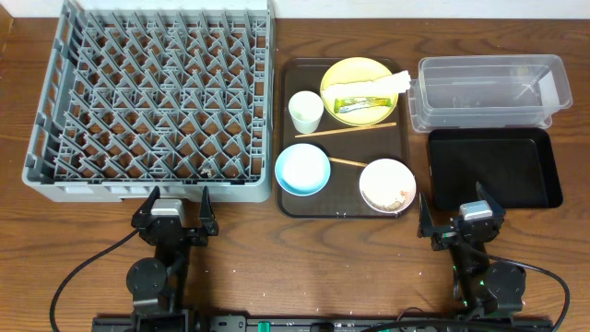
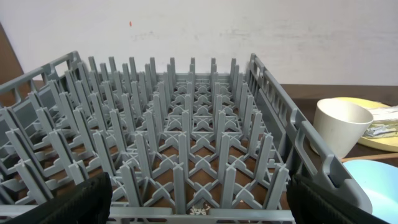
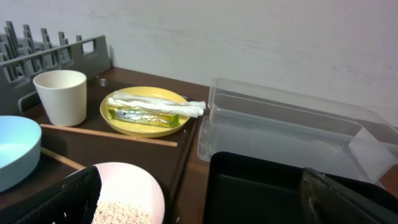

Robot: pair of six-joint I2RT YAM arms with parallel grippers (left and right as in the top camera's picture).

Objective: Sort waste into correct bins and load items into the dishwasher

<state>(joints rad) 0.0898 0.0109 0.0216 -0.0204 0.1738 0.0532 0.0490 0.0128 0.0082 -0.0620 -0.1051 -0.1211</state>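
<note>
The grey dish rack [image 1: 55,111] stands at the back left and fills the left wrist view [image 2: 273,106]. On the dark brown serving tray [image 1: 402,152] are a yellow plate [image 1: 343,76] holding a white napkin [image 1: 383,86] and a yellow-green wrapper [image 1: 364,104], a white cup [image 1: 306,111], a light blue bowl [image 1: 302,170], a white bowl [image 1: 387,184] with rice scraps [image 3: 118,213], and chopsticks [image 1: 346,130]. The clear tub [image 1: 489,92] and black tray [image 1: 493,168] lie at the right. My left gripper [image 1: 172,214] and right gripper [image 1: 458,221] are open and empty near the front edge.
The brown serving tray sits between the rack and the two bins. A few small crumbs lie on the wooden table [image 1: 304,267] in front. A white wall [image 3: 249,37] stands behind the table.
</note>
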